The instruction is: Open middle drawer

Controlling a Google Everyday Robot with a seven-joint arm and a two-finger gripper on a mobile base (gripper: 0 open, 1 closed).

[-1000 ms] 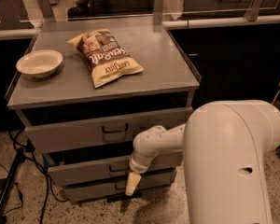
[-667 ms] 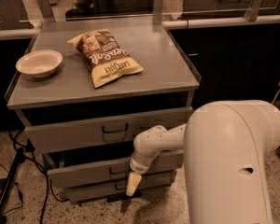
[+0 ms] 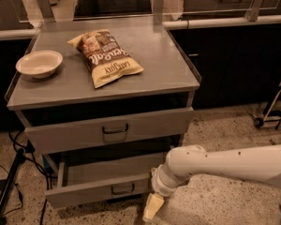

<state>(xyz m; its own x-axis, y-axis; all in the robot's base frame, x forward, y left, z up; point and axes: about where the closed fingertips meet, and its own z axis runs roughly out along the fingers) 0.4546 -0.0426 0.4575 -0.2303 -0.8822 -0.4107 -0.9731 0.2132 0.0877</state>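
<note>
The middle drawer is a grey metal drawer with a low, wide front and a small dark loop handle at its centre. It stands pulled out from the cabinet, and its flat tray shows behind the front panel. My gripper, cream-tipped on a white arm, hangs just right of and below the handle, at the right end of the drawer front. It is not on the handle. The lowest drawer is hidden under the pulled-out one.
The taller top drawer sits slightly out above. On the cabinet top lie a chip bag and a white bowl. A dark counter stands at the right, a black stand leg at the left, on speckled floor.
The middle drawer has come out toward the camera and its tray now shows. My gripper has moved out with the drawer front. The view is the same.
</note>
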